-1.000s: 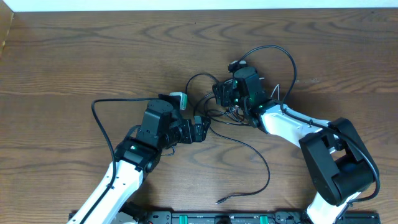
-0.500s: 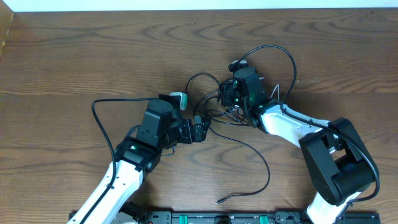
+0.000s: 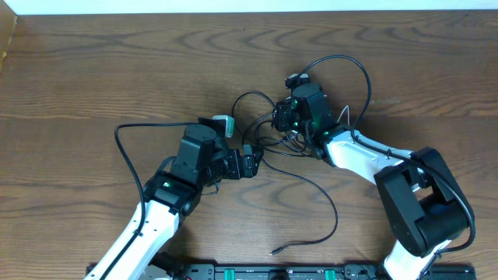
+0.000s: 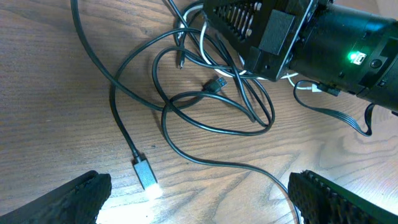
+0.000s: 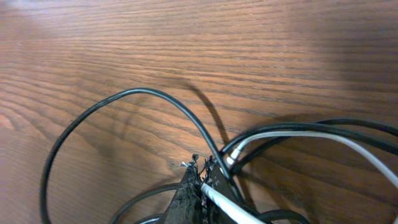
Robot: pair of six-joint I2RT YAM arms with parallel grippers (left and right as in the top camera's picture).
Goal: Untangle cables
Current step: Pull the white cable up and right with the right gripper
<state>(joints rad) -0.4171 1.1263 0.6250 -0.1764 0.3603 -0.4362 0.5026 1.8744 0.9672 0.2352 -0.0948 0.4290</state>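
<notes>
The cables (image 3: pixel 274 141) lie in a tangle on the wooden table between my two arms. In the left wrist view, black loops (image 4: pixel 211 106) cross one another, with a silver plug (image 4: pixel 144 172) lying loose on the wood. My left gripper (image 4: pixel 199 193) hovers just short of them, open and empty. My right gripper (image 5: pixel 202 177) is at the tangle's far side, shut on the white cable (image 5: pixel 221 202). That cable runs out between the closed fingers. A black loop (image 5: pixel 124 96) arcs past the fingertips. One long black cable (image 3: pixel 327 202) trails toward the table's front edge.
Thicker black cords from the arms curve out at the left (image 3: pixel 124 136) and above the right wrist (image 3: pixel 350 66). The right arm's base (image 3: pixel 351 271) stands at the front right. A black rail (image 3: pixel 272 272) runs along the front edge.
My right gripper's fingers have shut on the white cable, shifting slightly. The left arm and its open gripper have not moved.
</notes>
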